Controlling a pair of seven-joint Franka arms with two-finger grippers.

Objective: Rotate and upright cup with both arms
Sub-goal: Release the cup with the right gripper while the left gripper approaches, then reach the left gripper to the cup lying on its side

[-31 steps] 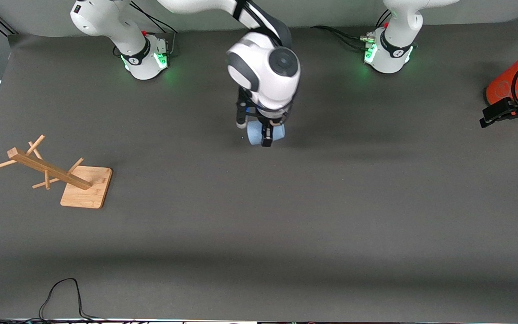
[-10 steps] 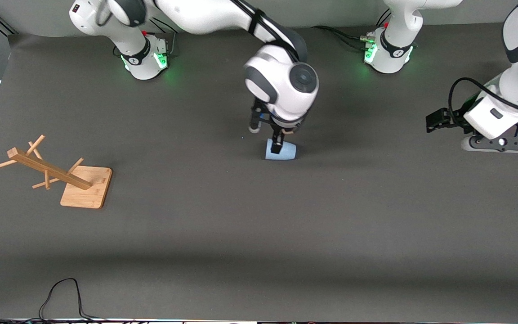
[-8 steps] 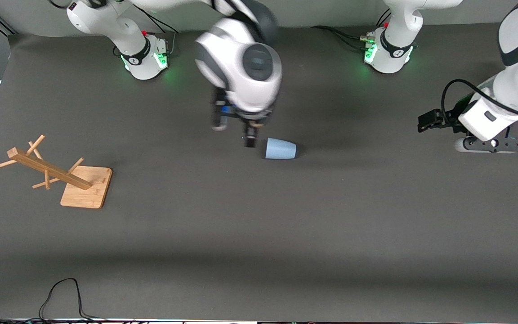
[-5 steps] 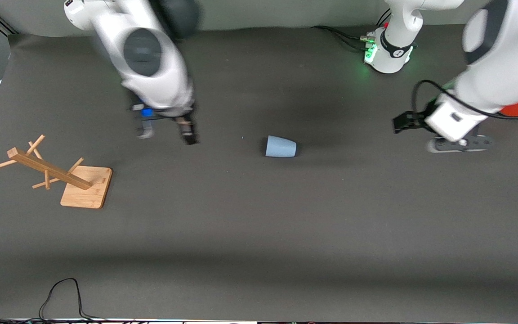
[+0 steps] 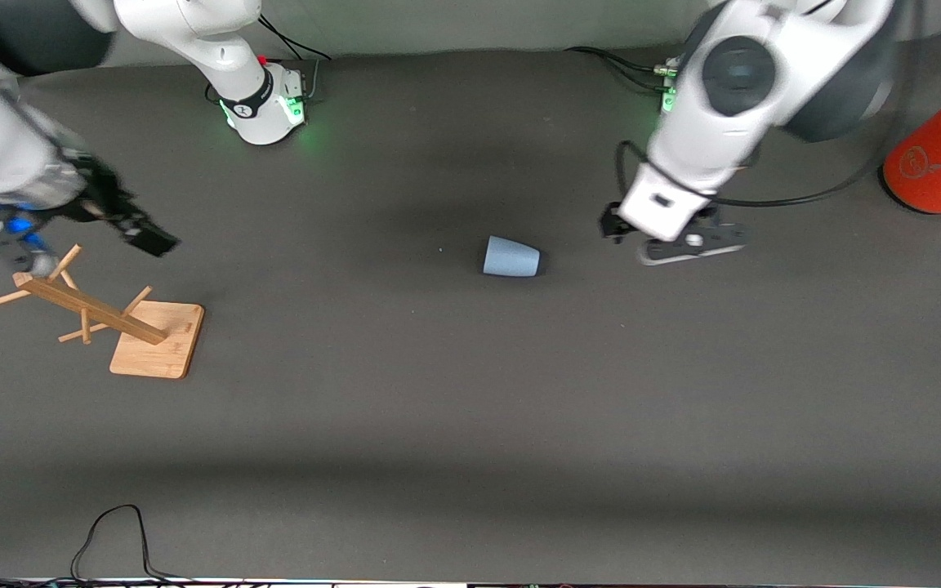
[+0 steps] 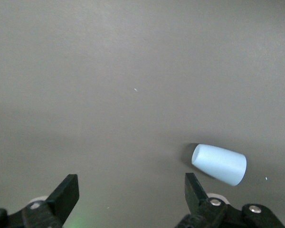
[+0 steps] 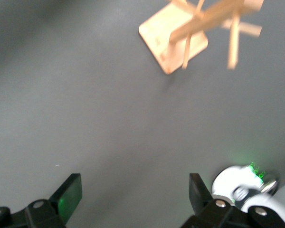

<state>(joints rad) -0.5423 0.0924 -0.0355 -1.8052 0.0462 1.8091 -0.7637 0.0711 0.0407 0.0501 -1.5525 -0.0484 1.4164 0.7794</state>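
The pale-blue cup (image 5: 511, 257) lies on its side on the dark mat, mid-table, its wider end toward the right arm's end. Nothing holds it. My left gripper (image 5: 626, 229) is open and empty, high over the mat beside the cup, toward the left arm's end. In the left wrist view the cup (image 6: 219, 164) lies just off one fingertip (image 6: 192, 187) of the open left gripper (image 6: 132, 190). My right gripper (image 5: 86, 245) is open and empty, over the wooden rack's end of the table. The right wrist view shows its open jaws (image 7: 135, 192) over bare mat.
A wooden peg rack (image 5: 86, 306) on a square base (image 5: 156, 339) stands at the right arm's end; it also shows in the right wrist view (image 7: 180, 38). A large orange canister (image 5: 940, 159) with a grey lid stands at the left arm's end. A black cable (image 5: 111, 531) lies at the front edge.
The right gripper let go of the cup, left it lying on its side, and swung away to the rack. The left arm swept from the canister toward the cup.
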